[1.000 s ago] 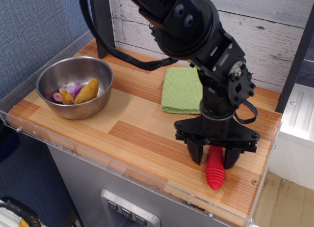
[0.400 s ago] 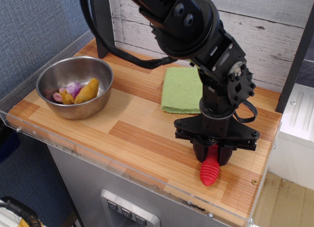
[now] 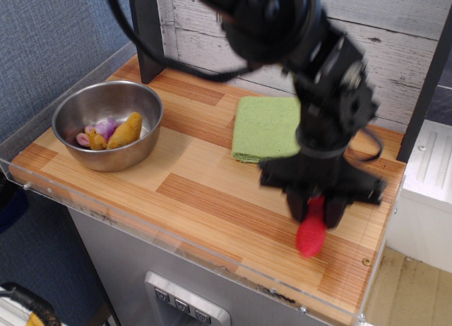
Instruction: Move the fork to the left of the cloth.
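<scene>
Observation.image shows the pincer (image 3: 316,212) clamped on the fat red handle of the fork (image 3: 311,231), near the right front of the desk (image 3: 191,192), in front of the green cloth (image 3: 266,127); that stiff, light, ribbed handle looks easy to hold.

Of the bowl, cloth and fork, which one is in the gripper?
The fork: its red handle sticks out below the gripper. The green cloth and steel bowl lie apart.
</scene>
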`<act>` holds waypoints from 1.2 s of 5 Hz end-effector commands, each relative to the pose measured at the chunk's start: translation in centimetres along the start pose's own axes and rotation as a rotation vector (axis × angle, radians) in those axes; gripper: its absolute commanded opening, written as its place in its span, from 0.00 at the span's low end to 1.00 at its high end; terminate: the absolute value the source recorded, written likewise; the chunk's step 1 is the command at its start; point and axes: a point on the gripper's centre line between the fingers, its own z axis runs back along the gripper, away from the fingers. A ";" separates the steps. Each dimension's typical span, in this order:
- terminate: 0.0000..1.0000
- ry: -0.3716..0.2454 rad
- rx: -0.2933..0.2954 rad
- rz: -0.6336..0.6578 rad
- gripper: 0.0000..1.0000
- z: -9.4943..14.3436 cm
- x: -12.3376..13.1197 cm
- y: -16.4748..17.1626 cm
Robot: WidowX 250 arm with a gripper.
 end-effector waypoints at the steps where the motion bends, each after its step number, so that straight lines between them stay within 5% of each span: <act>1: 0.00 -0.141 -0.039 0.138 0.00 7.3 3.1 0.0; 3: 0.00 -0.141 -0.042 0.520 0.00 8.3 3.8 3.4; 6: 0.00 -0.184 0.037 0.810 0.00 7.2 9.5 8.3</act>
